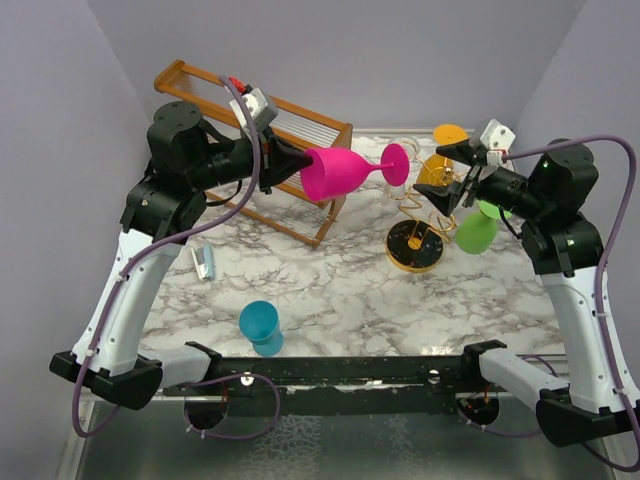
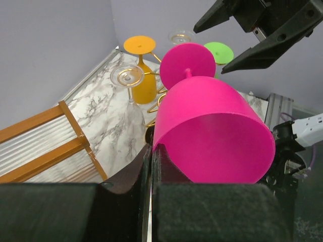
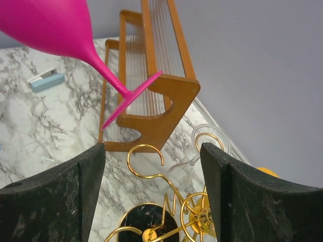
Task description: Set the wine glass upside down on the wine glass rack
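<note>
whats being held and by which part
The left gripper pinches the pink wine glass at its bowl's rim; the right gripper is open and empty.

Looked down between right gripper (image 3: 151, 151) fingers (image 3: 55, 201), spread wide, gripping nothing. Found pink wine glass (image 3: 55, 25) upper left, tilted in air, foot toward wooden shelf (image 3: 171, 101). Found gold wine glass rack (image 3: 202, 219) below, curled hooks above black base (image 3: 146, 222), clear glass (image 3: 204, 146) among hooks. Noted small blue object (image 3: 46, 80) lying on marble table (image 3: 50, 131).

One magenta wine glass (image 1: 335, 172); orange glass (image 2: 143, 85), green glass (image 1: 476, 232) and teal glass (image 1: 260, 322), one each; two clear glasses (image 2: 127, 75) (image 2: 181, 36); one gold wire rack (image 1: 412, 252); one brown slatted wooden shelf (image 3: 174, 98).
</note>
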### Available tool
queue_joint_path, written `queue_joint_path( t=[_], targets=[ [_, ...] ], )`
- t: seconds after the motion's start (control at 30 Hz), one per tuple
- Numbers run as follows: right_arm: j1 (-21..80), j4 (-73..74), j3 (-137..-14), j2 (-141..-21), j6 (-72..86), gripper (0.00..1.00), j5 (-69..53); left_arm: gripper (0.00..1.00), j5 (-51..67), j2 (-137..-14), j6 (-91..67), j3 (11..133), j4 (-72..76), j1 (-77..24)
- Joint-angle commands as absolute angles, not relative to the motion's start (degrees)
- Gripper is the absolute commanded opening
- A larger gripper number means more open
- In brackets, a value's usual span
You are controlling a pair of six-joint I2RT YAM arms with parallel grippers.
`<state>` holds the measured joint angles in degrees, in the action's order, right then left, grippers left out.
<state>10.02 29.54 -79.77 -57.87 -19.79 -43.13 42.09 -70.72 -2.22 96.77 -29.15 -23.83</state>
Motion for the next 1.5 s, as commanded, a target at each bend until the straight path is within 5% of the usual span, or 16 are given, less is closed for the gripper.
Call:
queue_joint_path(
  t=[0.0,0.3,0.77,1.47],
  targets=[
    [9.84,26.02,-81.56,-57.87,-17.20,0.77,-48.07,0.00,41.39,-70.84,-7.33,97.80,-23.74,-23.64],
    [9.84,24.73,-81.04,-58.94,-15.93,0.81,-52.10,0.00,40.88,-71.09,-8.55,97.89,-21.32,-23.64],
    [9.84,17.70,-82.87,-64.72,2.65,0.68,-48.96,0.00,36.06,-73.11,-12.57,97.12,-16.13,-23.75],
    [9.84,14.27,-87.99,-70.17,15.68,0.32,-42.30,0.00,34.38,-74.70,-12.18,97.38,-14.18,-25.23]
  ],
)
